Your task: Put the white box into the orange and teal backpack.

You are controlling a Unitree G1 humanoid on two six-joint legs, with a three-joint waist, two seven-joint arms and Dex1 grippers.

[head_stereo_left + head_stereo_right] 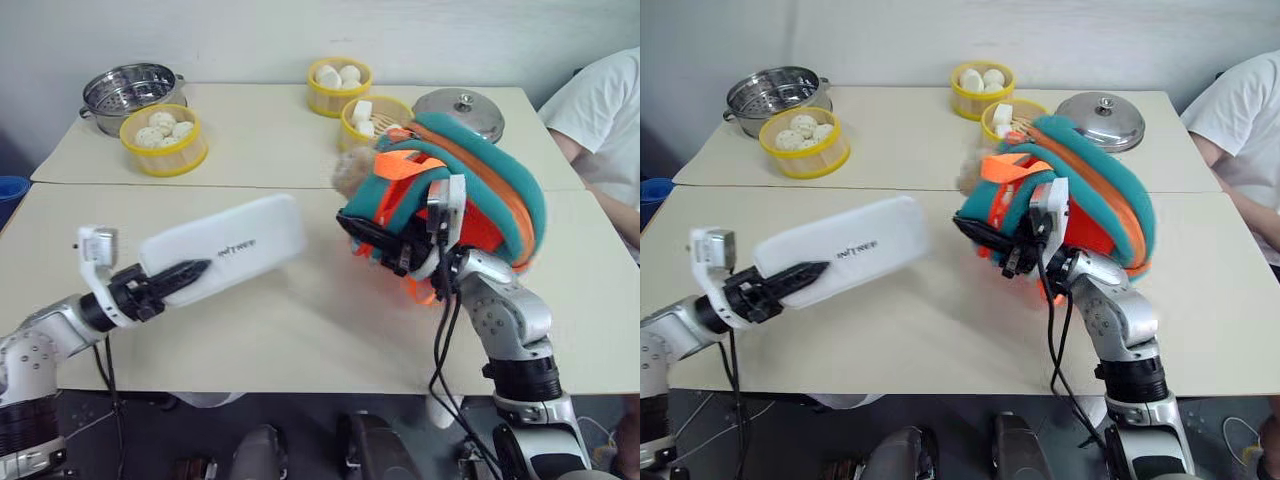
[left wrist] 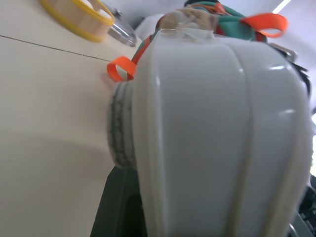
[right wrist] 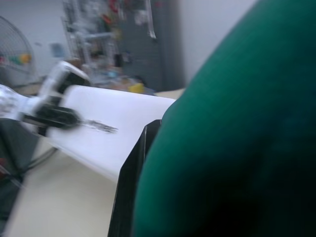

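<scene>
1. Nearest the robot, over the front table (image 1: 300, 340): left gripper (image 1: 185, 275) clamps one short end of the white box (image 1: 225, 245). Box is held off the surface, roughly level, its free end aimed toward the backpack (image 1: 470, 190). Judgement: this pose presents the box end-on for insertion.
2. Beside it to the right, same depth: right gripper (image 1: 385, 245) is clenched on the backpack's near edge, among teal trim and an orange strap (image 1: 400, 165). Backpack is lifted and tipped, its near side facing the box. Judgement: the grip serves to hold the bag up and steady as a target. Whether the opening is unzipped I cannot tell.
3. Box and backpack are near each other but apart; box is not yet in the bag.
4. Tan plush charm (image 1: 350, 175) hangs at the backpack's upper left.
5. Back table: yellow steamer baskets (image 1: 165, 140), a metal pot (image 1: 130, 95) and a metal lid (image 1: 462, 110), all well clear of the transfer.
6. Far right: a person's white sleeve (image 1: 600, 110) at the table edge.
</scene>
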